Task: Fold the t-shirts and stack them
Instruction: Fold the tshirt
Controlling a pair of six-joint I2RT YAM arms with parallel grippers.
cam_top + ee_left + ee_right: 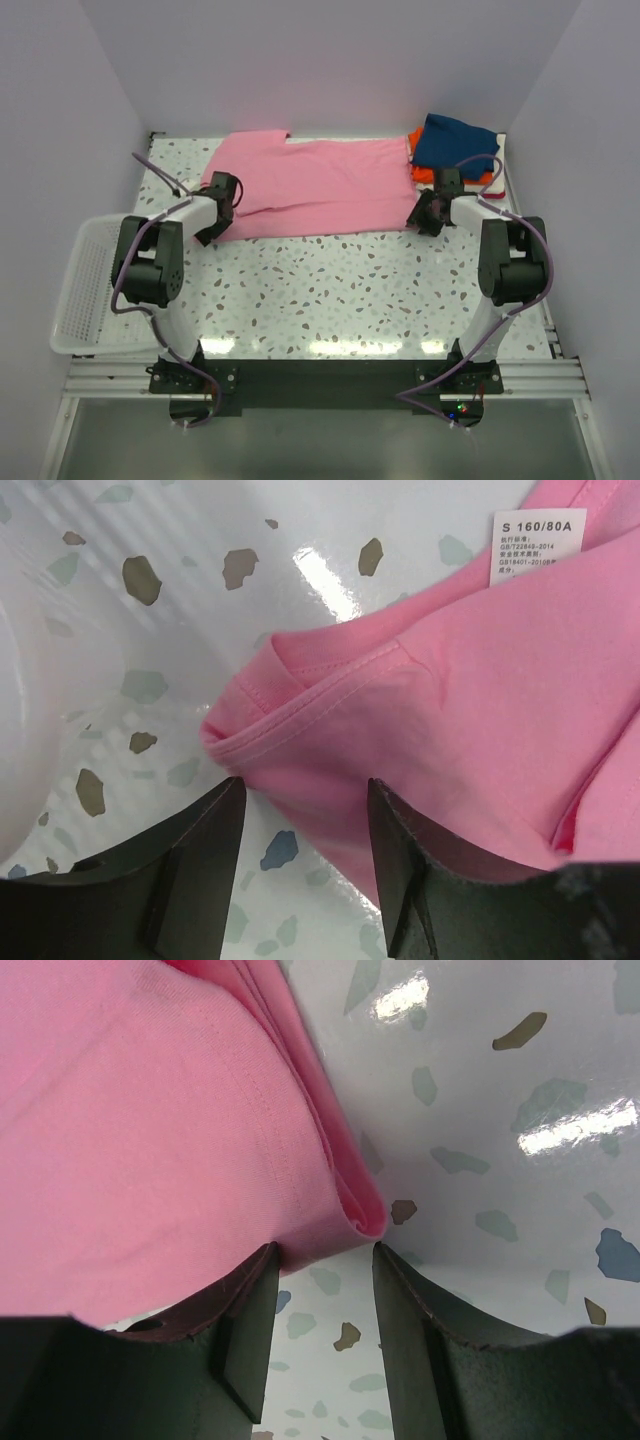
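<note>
A light pink t-shirt (310,185) lies spread across the far part of the table, folded over lengthwise. My left gripper (212,232) stands open at its near left corner (225,742), the folded hem just past the fingertips and the cloth edge running between the jaws. A white size label (538,542) shows on the shirt. My right gripper (424,222) is open at the near right corner (365,1215), fingertips touching the fold's edge. At the back right lies a pile of folded t-shirts, navy blue (455,145) on top of orange (420,172).
A white plastic basket (85,290) hangs off the table's left edge. The speckled tabletop (340,290) spreads between the arms. Walls close in on the left, right and back.
</note>
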